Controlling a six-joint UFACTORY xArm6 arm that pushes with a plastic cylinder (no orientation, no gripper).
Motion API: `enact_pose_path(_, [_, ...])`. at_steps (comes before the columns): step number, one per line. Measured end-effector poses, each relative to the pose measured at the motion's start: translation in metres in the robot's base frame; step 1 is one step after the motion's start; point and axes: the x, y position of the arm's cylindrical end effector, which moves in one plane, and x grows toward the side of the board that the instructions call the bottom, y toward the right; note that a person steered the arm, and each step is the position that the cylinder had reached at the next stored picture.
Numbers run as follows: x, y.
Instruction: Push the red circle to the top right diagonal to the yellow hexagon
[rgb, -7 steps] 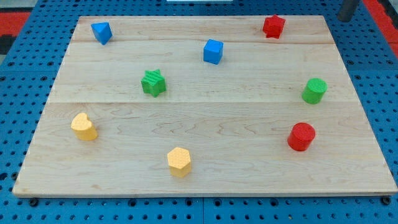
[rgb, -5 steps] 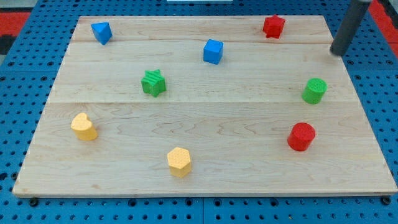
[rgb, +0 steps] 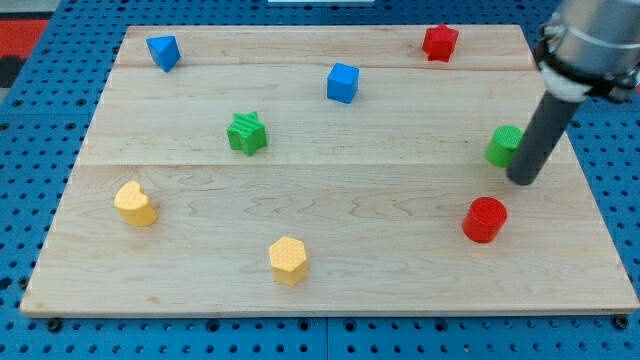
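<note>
The red circle (rgb: 485, 219) sits on the wooden board (rgb: 330, 250) at the view's lower right. The yellow hexagon (rgb: 288, 260) lies near the view's bottom edge, left of centre. My tip (rgb: 522, 181) is just above and to the right of the red circle, a small gap apart from it. The rod partly covers the green cylinder (rgb: 501, 146) at the view's right.
A red star-like block (rgb: 439, 42) sits at the top right. A blue cube (rgb: 342, 82) is at top centre, a blue block (rgb: 163, 51) at top left. A green star (rgb: 246, 133) lies left of centre, a yellow block (rgb: 134, 204) at the left.
The rod has come in from the view's top right corner and moved down toward the red circle. No block has moved.
</note>
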Motion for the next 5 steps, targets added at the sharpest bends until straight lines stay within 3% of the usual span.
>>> enact_pose_path(2, [0.032, 0.037])
enact_pose_path(3, [0.065, -0.019])
enact_pose_path(5, [0.024, -0.060])
